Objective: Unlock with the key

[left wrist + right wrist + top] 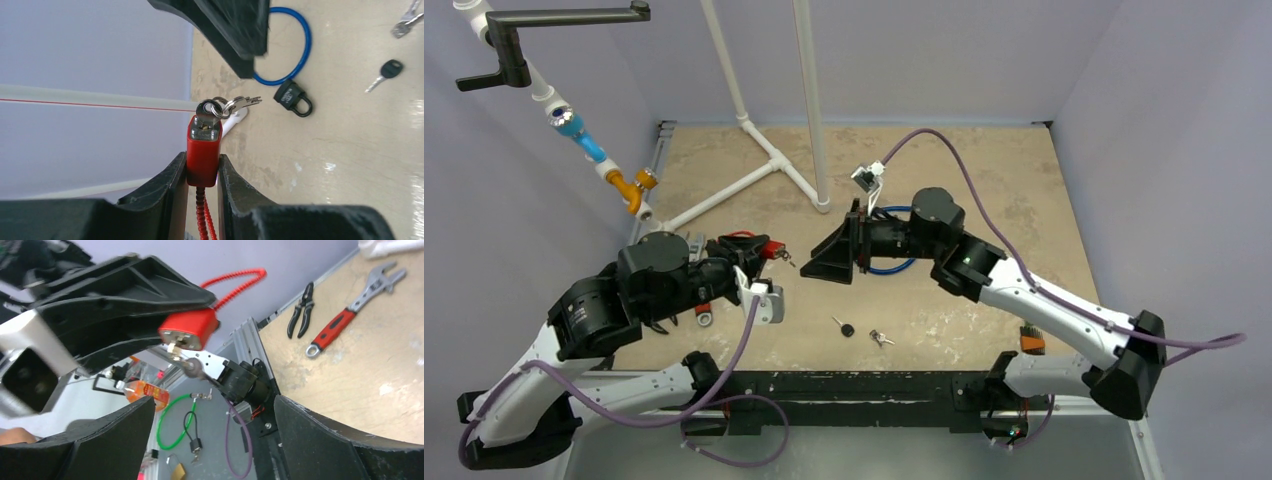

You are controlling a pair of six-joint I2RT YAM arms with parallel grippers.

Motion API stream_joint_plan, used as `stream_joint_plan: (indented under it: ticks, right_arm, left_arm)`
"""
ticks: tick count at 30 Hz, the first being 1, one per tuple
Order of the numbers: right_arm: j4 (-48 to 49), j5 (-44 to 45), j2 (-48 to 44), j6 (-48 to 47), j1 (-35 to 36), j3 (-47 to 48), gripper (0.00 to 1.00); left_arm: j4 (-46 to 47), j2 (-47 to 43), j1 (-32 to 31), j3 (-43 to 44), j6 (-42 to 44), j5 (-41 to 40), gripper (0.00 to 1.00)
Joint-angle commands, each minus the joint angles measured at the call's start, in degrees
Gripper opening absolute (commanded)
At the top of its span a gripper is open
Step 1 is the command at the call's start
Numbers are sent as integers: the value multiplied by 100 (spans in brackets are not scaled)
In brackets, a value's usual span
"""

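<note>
Left pincer (201, 162) clamps the red lock (204, 145) above the desk, key (206, 111) in its keyhole. Right pincer (214, 400) gapes wide beside it. If it closes off-centre it may catch the ring (235, 104) instead of the key and tug it out.

The mottled beige table (984, 190) carries a white pipe frame (754, 180) at the back. A blue cable loop (308, 35) and a black padlock (291, 96) lie mid-table. Nearer lie a black-headed key (845, 327) and small silver keys (881, 337). A red-handled wrench (345, 320) and pliers (301, 310) lie left.

A red-handled wrench (351, 308) lies beside black pliers (305, 302) on the table (380, 390).
</note>
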Motion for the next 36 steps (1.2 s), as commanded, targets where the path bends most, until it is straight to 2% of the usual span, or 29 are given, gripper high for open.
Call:
stream_joint_plan:
  ticks: [1, 4, 7, 10, 15, 25, 30, 36]
  right_arm:
    - [-623, -101, -658, -1390, -36, 506, 91]
    - [-976, 255, -971, -2511, -15, 555, 92]
    - [-458, 375, -1265, -3138, 102, 225, 91]
    - [-71, 610, -1416, -3807, 510, -71, 91]
    - [-520, 1164, -1227, -4838, 1152, 91, 91]
    - [-156, 1497, -1171, -4982, 1266, -31, 80]
    - [-64, 1242, -959, -4756, 1272, 46, 69]
    - [49, 771, -832, -4509, 1298, 40, 67]
  left_arm:
    - [-849, 220, 31, 532, -883, 698, 0]
    - [-1561, 544, 111, 960, -1405, 1230, 0]
    - [-1995, 926, 279, 1408, -1976, 1880, 0]
    - [-2179, 1238, 620, 1776, -2464, 2551, 0]
    - [-2516, 1678, 1186, 2244, -2812, 3483, 0]
    - [-2611, 1800, 1212, 2351, -2778, 4027, 0]
    - [-2606, 1821, 1214, 2399, -2737, 4031, 0]
    - [-2474, 1798, 1215, 2346, -2796, 3762, 0]
